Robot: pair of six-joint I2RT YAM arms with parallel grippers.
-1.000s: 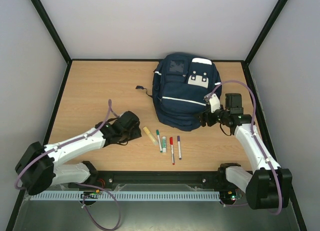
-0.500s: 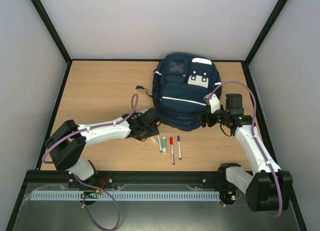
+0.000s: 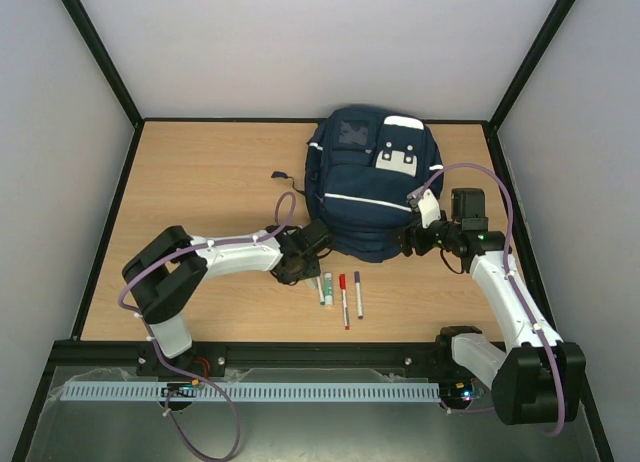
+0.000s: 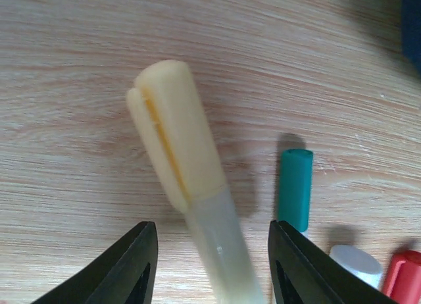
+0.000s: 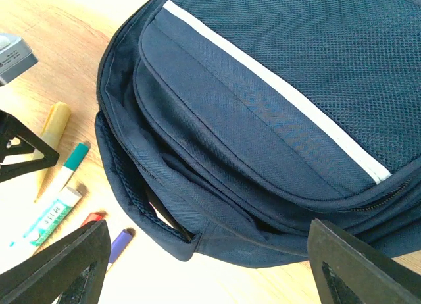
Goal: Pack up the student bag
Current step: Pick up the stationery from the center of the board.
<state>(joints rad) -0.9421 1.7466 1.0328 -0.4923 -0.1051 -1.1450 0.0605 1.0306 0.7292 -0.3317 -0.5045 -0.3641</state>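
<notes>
The student bag point(image 3: 370, 182), navy with white stripes, lies at the back middle of the table; its lower edge fills the right wrist view point(image 5: 276, 106). My left gripper point(image 3: 300, 267) is low over a yellow highlighter point(image 4: 181, 146). In the left wrist view the left gripper point(image 4: 212, 226) is open, its jaws on either side of the pale barrel with a gap on each side. My right gripper point(image 3: 410, 237) stands open at the bag's near right edge. In its own wrist view the right gripper point(image 5: 207, 258) holds nothing, with the bag's bottom hem between its wide jaws.
Just right of the highlighter lie a green marker point(image 3: 319, 282), a white-capped pen point(image 3: 328, 287), a red pen point(image 3: 343, 300) and a purple pen point(image 3: 358, 294). The green cap point(image 4: 294, 189) lies close to my left gripper's right jaw. A black strap point(image 3: 285, 179) trails left of the bag.
My left arm has swung right, from left of the highlighter to directly over it, and its jaws have narrowed slightly. The right arm and the bag have not moved.
</notes>
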